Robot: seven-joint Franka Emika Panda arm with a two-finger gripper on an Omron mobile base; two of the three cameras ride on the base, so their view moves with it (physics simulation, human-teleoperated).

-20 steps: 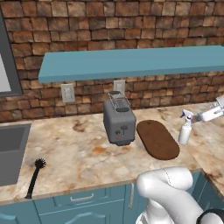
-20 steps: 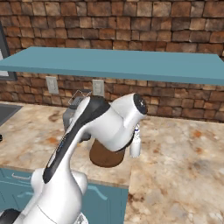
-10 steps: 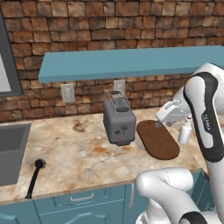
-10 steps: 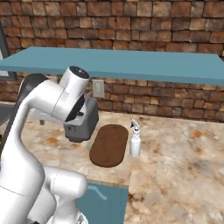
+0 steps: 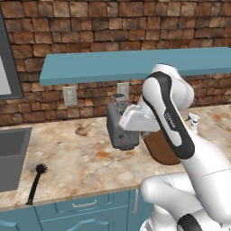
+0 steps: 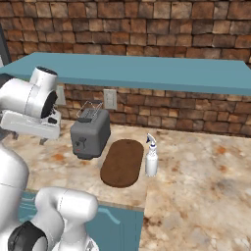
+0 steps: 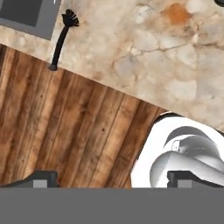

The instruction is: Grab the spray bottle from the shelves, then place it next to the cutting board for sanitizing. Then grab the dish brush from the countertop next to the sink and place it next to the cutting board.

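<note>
The hand point(image 7: 112, 177) hangs above the worktop point(image 5: 81, 158) with nothing between its fingers, which stand well spread at the two lower corners of its own camera's picture. Seen from the left, the hand's white body sits in front of the grey toaster point(image 5: 121, 131), covering part of it; seen from the right, it is up and off to the side of that toaster point(image 6: 89, 135), well apart from it. The spray bottle point(image 6: 151, 156) stands upright on the worktop just beside the long edge of the dark cutting board point(image 6: 122, 162), on the side away from the hand. The board lies flat between the toaster and the bottle. The dish brush point(image 5: 35, 184) lies on the worktop near its front edge, beside the grey sink point(image 5: 11, 155), well away from the hand; in the hand's camera it point(image 7: 61, 37) lies far ahead, near the sink's corner point(image 7: 28, 15), its handle reaching to the edge above a wooden floor point(image 7: 65, 131). The teal shelf point(image 5: 135, 63) runs along the brick wall above the hand.
</note>
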